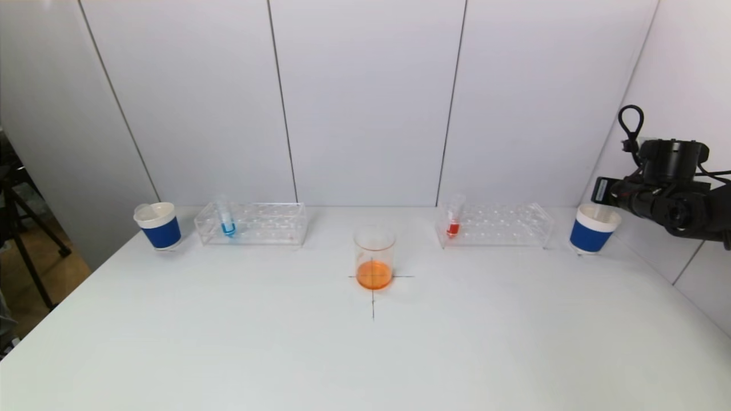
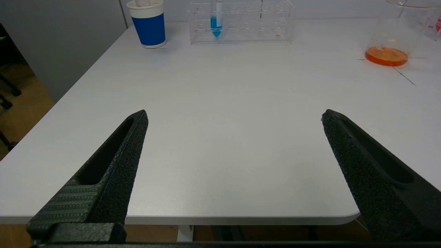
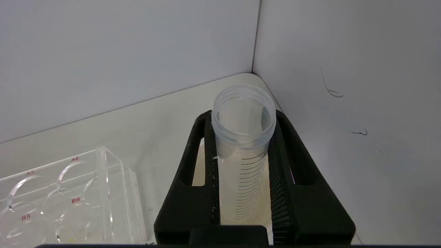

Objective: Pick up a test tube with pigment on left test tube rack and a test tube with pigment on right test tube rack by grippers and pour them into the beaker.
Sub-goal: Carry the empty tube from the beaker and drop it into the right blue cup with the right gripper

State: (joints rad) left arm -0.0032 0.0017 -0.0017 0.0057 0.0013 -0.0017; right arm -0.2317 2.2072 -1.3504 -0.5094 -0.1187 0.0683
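Note:
A tube of blue pigment (image 1: 227,220) stands in the clear left rack (image 1: 257,224); it also shows in the left wrist view (image 2: 216,20). A tube of red pigment (image 1: 454,220) stands in the clear right rack (image 1: 497,224). The beaker (image 1: 374,257) holds orange liquid on a cross mark at the table's middle. My right gripper (image 3: 243,117) is shut on an empty graduated test tube (image 3: 243,144), held with its lower end in the right blue cup (image 1: 593,228). My left gripper (image 2: 234,115) is open and empty over the table's near left edge, out of the head view.
A second blue cup (image 1: 158,225) stands left of the left rack, with a tube top showing in it. My right arm (image 1: 668,188) reaches in from the right wall. The right rack's end (image 3: 69,193) lies beside my right gripper. Walls close the back and right.

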